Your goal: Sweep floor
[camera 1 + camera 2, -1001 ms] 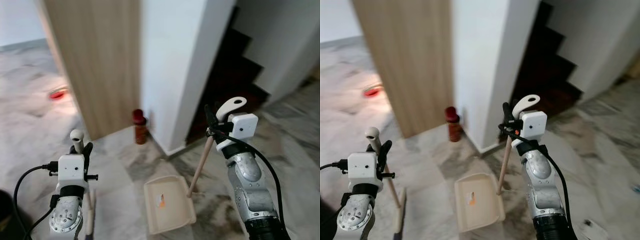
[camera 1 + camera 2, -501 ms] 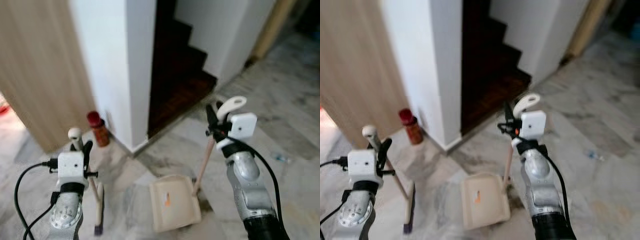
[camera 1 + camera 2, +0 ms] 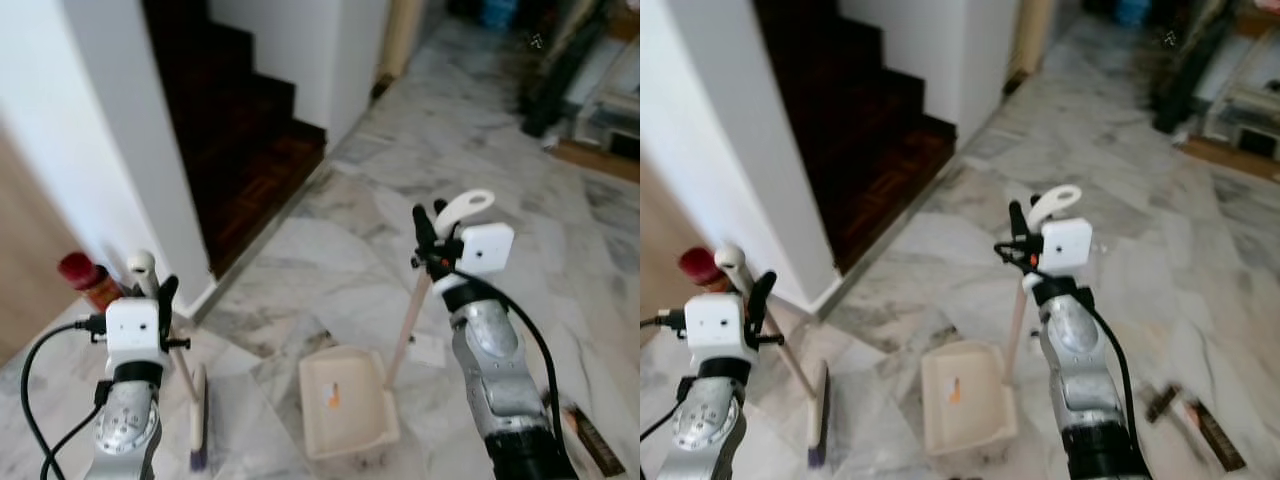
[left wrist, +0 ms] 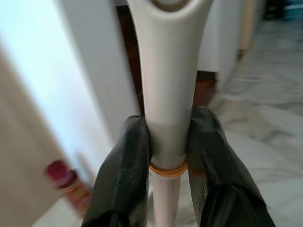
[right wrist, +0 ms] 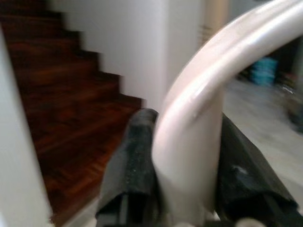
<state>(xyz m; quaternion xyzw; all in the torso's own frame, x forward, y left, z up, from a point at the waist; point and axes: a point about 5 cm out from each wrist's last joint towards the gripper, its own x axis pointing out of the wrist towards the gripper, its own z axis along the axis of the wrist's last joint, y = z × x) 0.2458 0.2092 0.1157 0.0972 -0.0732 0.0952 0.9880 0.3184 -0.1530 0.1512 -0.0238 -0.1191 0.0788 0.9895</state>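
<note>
Left gripper (image 4: 168, 146) is clamped on the pale broom handle (image 4: 168, 90), both black fingers (image 4: 125, 175) pressed against its sides just above an orange ring. Its broom head (image 3: 818, 412) rests on the marble floor (image 3: 520, 190) at near left. Right gripper (image 3: 432, 232) is closed around the curved top of the dustpan handle (image 3: 462, 207); its stick slants down to the cream dustpan (image 3: 345, 405), which sits flat on the floor between the two arms. Dark wooden stairs (image 3: 230, 120) rise at far left beside a white wall (image 3: 110, 130). A red bottle (image 3: 85, 277) stands at the wall's base, far left.
</note>
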